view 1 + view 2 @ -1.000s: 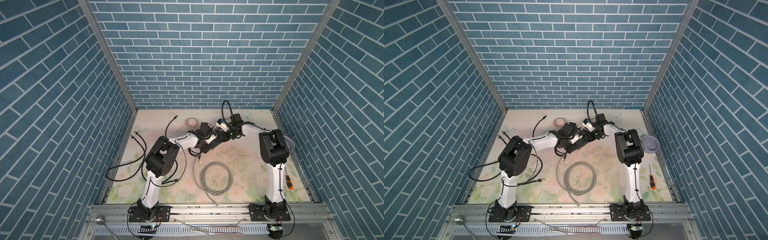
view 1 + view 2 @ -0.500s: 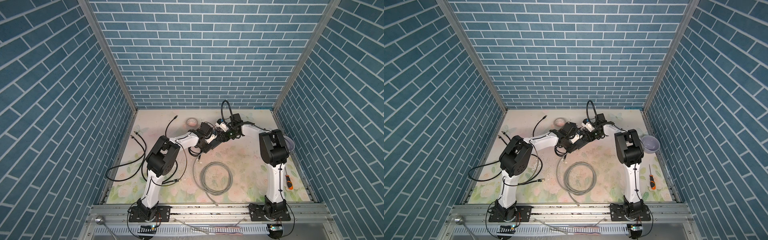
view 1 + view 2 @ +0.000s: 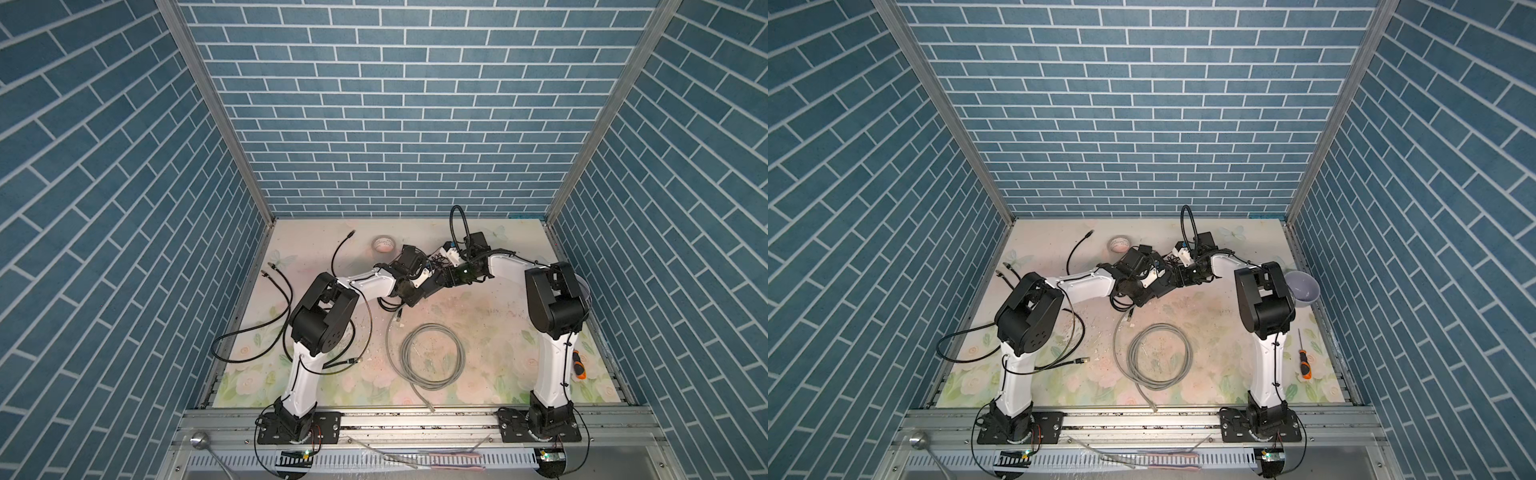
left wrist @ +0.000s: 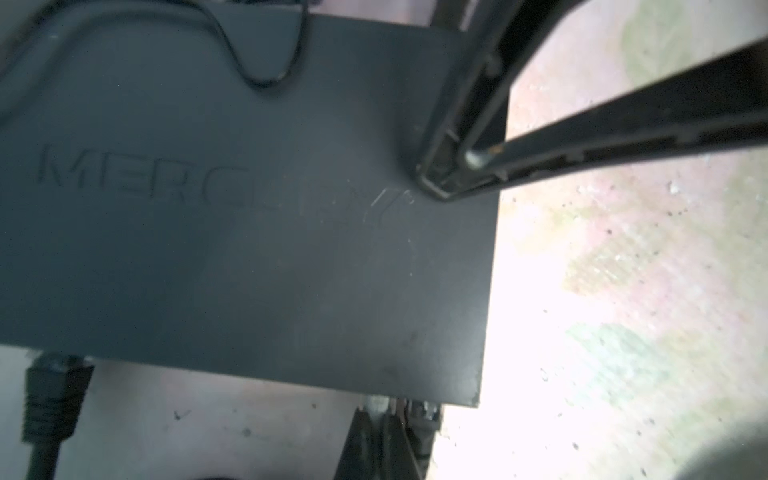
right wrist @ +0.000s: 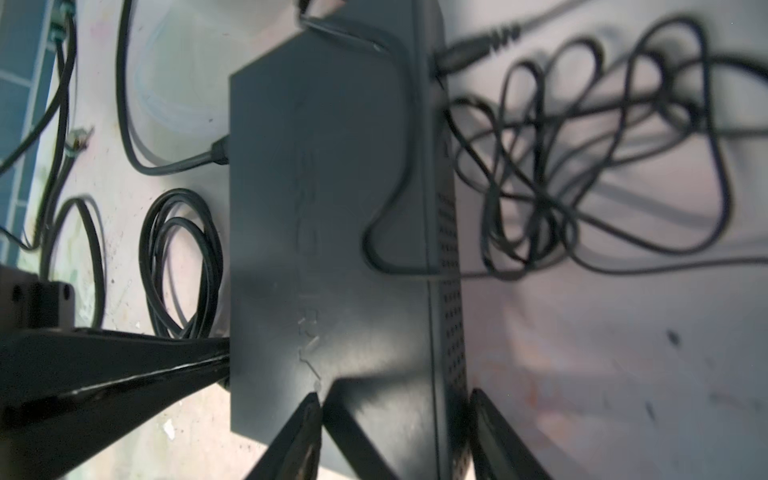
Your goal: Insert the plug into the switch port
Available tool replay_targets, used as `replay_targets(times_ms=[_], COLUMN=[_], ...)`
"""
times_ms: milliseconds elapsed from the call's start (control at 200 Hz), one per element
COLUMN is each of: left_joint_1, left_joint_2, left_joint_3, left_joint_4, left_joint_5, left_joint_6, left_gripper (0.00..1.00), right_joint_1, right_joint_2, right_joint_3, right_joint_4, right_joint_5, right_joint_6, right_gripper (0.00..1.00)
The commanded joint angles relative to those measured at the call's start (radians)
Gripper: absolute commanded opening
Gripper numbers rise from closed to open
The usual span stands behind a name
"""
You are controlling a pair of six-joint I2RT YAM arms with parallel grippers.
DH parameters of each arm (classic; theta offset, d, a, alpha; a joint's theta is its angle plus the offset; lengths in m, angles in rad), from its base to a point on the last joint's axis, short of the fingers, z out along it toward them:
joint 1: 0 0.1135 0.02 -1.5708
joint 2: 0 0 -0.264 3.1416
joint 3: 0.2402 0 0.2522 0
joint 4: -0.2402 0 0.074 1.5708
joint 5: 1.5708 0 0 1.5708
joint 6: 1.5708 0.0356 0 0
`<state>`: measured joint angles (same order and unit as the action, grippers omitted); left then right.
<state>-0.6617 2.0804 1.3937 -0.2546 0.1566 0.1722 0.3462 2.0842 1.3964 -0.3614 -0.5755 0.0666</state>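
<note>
Just below centre in both top views, the switch (image 4: 249,249) lies under your grippers.
Your left gripper (image 4: 388,432) is pinched together at its edge; your right gripper (image 5: 395,419) has its jaws apart, straddling one side.

Flat matte-black switch (image 4: 249,257), logo side up; black plug (image 4: 54,386) apparently in its edge.

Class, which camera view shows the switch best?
The right wrist view: the switch shows nearly whole, with vented side and plugged-in cables. The left wrist view shows only its lettered top; both top views mostly hide it beneath the arms.
</note>
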Motion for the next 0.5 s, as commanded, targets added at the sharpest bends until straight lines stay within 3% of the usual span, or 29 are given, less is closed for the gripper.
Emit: replay_targets(times_ms=[0,175,315,425,495], left_joint_1=[-0.014,-0.009,0.016,0.051,0.064], left_joint_2=[-0.028,-0.089,-0.174,-0.26,-0.316], left_joint_3=[-0.025,-0.049,-0.105,-0.157,-0.155], left_joint_4=[0.253,0.136,0.089,0.094,0.041], left_joint_5=[-0.044,-0.118,-0.106,-0.095,-0.202], left_joint_6=[-0.006,0.034,0.012,-0.089,-0.193], left_gripper=[0.14,0.25,0.28,0.29,0.31], right_joint_1=[0.01,-0.018,-0.019,-0.019,-0.02], right_joint_2=[-0.01,-0.064,-0.115,-0.152,-0.171], right_joint_3=[-0.024,-0.021,-0.048,-0.078,-0.094], right_joint_4=[-0.175,-0.151,-0.143,-0.131,-0.127], right_joint_5=[-0.036,-0.021,-0.017,-0.009,0.007], right_joint_6=[0.16,0.188,0.193,0.201,0.205], right_gripper=[0.57,0.59,0.59,0.6,0.61])
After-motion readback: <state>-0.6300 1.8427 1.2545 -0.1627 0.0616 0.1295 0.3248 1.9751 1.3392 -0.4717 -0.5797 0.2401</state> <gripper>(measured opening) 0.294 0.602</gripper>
